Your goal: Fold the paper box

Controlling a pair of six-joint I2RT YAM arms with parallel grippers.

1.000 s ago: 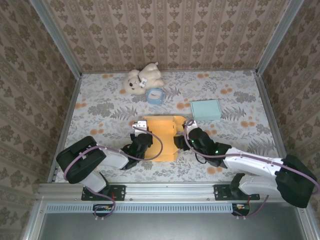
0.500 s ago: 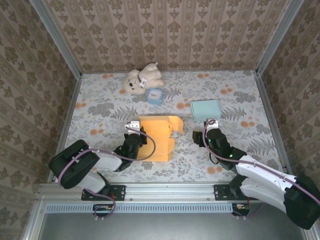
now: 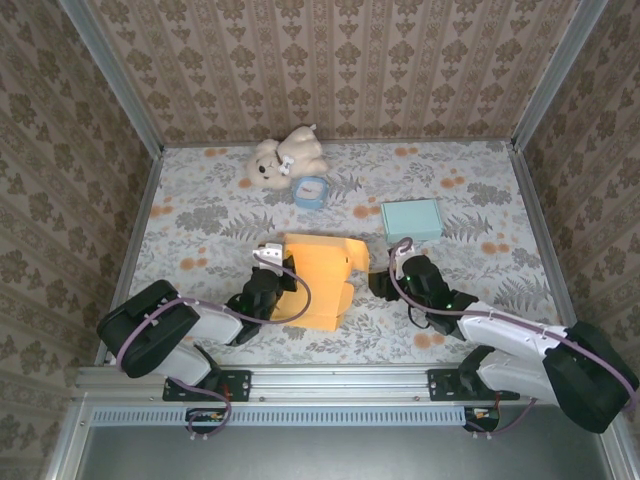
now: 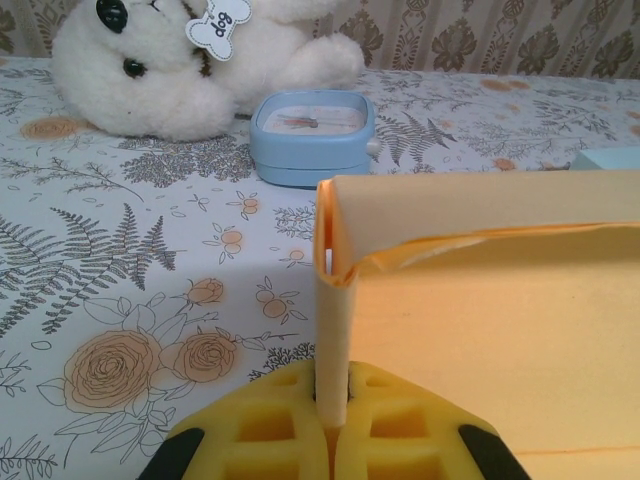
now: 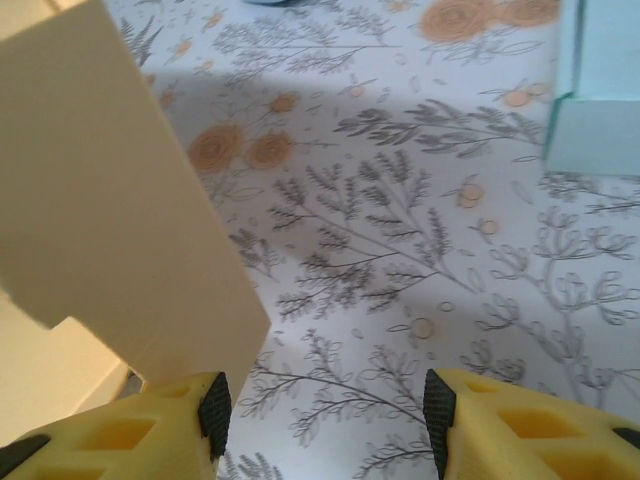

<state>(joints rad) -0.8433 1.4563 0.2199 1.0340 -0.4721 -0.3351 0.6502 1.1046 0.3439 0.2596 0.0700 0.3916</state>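
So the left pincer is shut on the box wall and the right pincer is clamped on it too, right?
Not quite. The left pincer is shut on the box wall, but the right pincer is open, not clamped on it; the right wrist view shows that.

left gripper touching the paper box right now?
Touching. In the left wrist view, the left gripper has its yellow fingers shut on the upright side flap of the paper box, with no gap showing.
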